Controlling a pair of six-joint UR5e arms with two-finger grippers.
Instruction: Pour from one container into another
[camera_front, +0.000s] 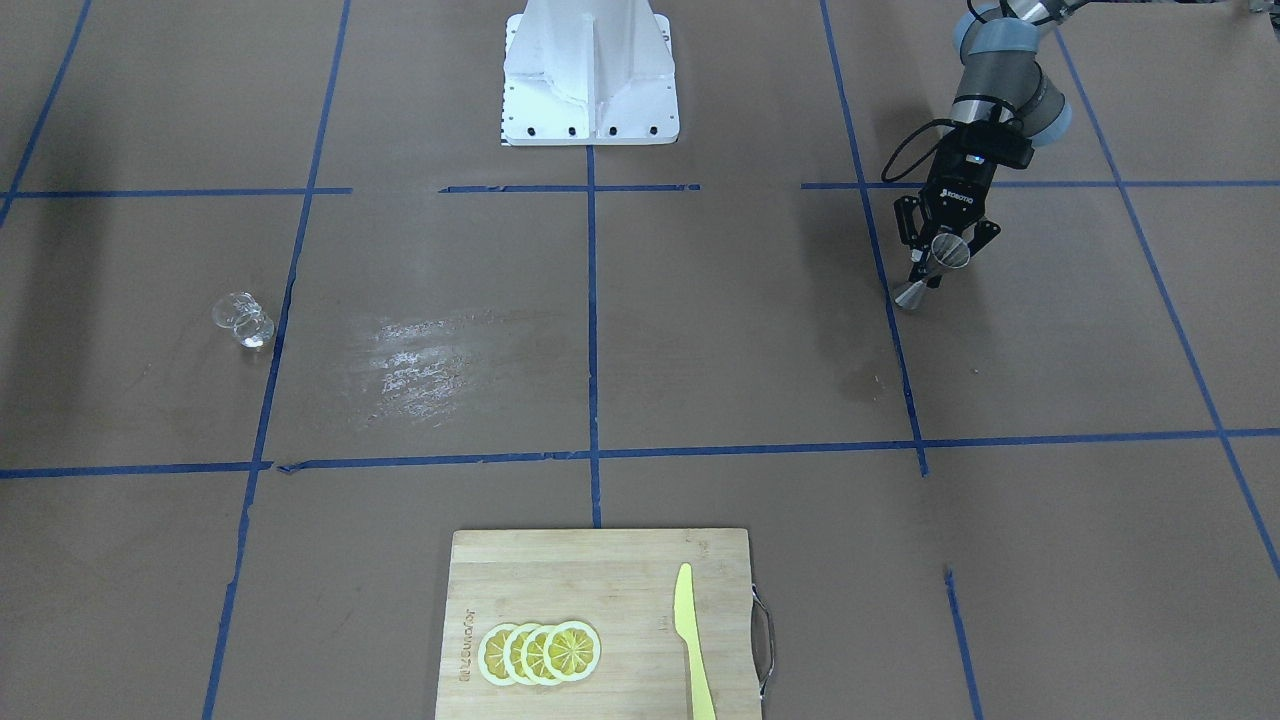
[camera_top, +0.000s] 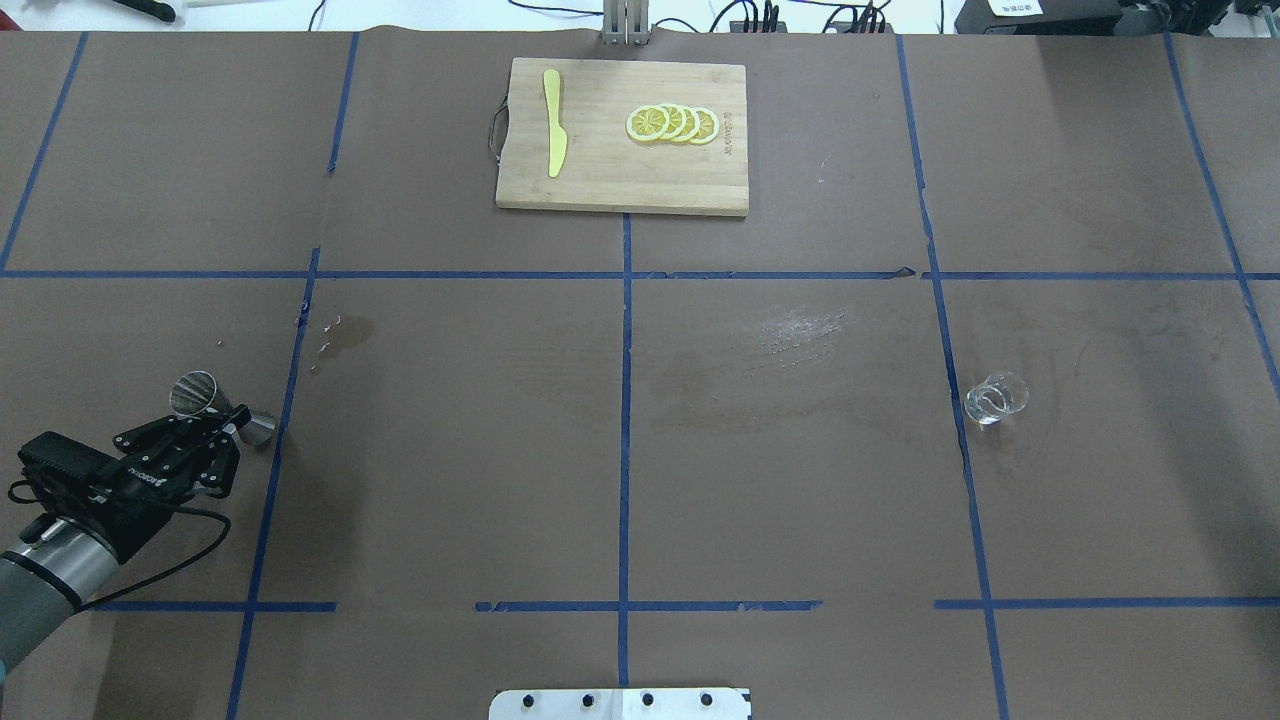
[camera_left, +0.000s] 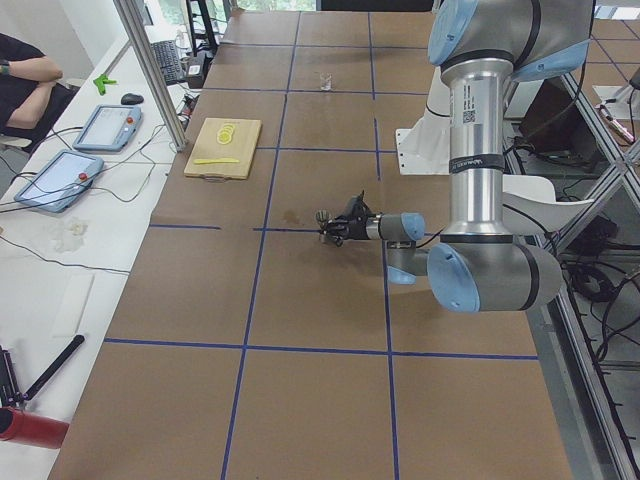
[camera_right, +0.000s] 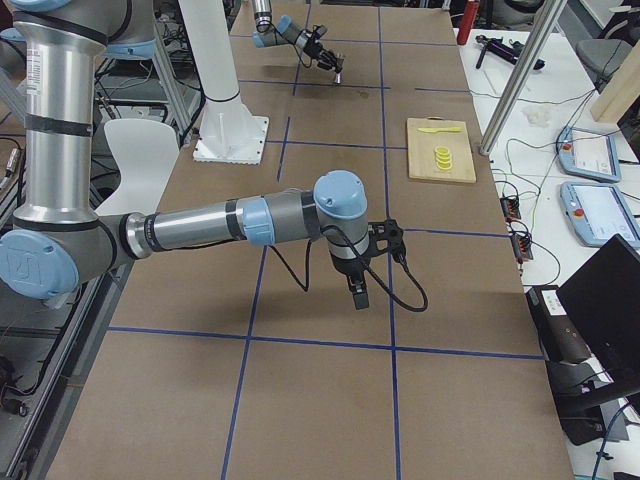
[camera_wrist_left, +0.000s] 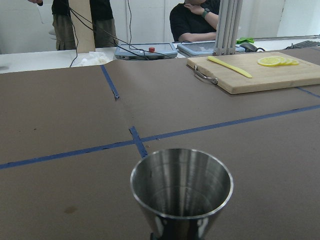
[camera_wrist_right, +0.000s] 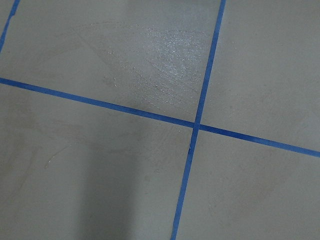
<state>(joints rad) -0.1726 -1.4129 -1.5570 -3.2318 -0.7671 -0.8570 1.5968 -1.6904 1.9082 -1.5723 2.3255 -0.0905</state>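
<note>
The steel hourglass jigger (camera_top: 225, 410) is held tilted over the table's left side, open cup up. My left gripper (camera_top: 232, 424) is shut on its narrow waist; the same grip shows in the front view, jigger (camera_front: 935, 265) and left gripper (camera_front: 940, 262). In the left wrist view the jigger's empty bowl (camera_wrist_left: 181, 185) fills the lower middle and hides the fingers. The clear glass cup (camera_top: 995, 397) stands alone far to the right, also seen as the cup (camera_front: 243, 320). My right gripper (camera_right: 358, 290) hangs over bare table, shown only from the side, and is open.
A wooden cutting board (camera_top: 620, 175) at the far middle edge carries lemon slices (camera_top: 673, 123) and a yellow knife (camera_top: 553, 135). A damp stain (camera_top: 350, 330) lies beyond the jigger. The robot's white base (camera_front: 590, 80) sits at the near edge. A seated person (camera_wrist_left: 195, 20) is beyond the table.
</note>
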